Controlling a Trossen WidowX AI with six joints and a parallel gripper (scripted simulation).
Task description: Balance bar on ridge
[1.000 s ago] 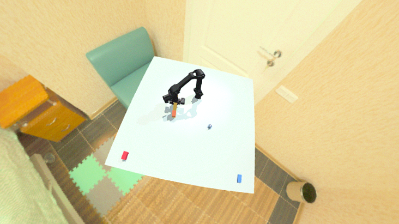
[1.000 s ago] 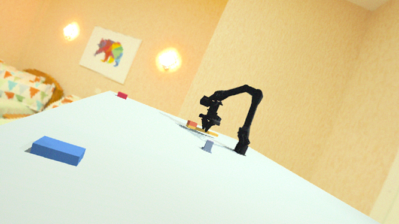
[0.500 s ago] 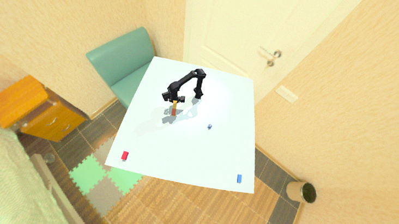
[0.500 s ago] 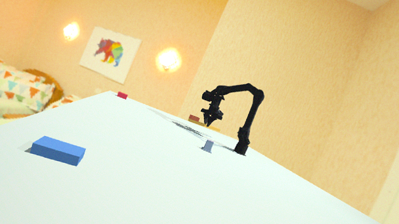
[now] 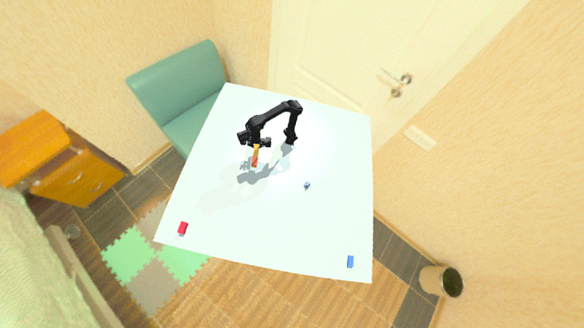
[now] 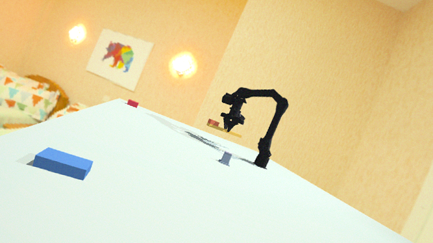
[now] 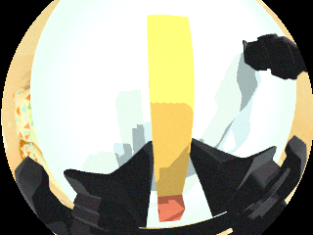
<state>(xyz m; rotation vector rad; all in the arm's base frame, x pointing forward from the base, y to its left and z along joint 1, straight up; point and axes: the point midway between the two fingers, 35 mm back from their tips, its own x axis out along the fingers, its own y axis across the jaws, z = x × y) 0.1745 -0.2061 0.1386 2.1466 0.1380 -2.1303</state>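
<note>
My gripper is shut on the bar. The bar is long and flat, yellow to orange, with a small red block on one end. It hangs a little above the white table, roughly level, over its own shadow. The ridge is a small grey-blue upright piece. It stands on the table apart from the bar, to the right of the gripper in the top view. It does not show in the wrist view.
A red block and a blue block lie near two table corners, far from the arm. The arm's base stands close to the ridge. A teal chair stands beside the table.
</note>
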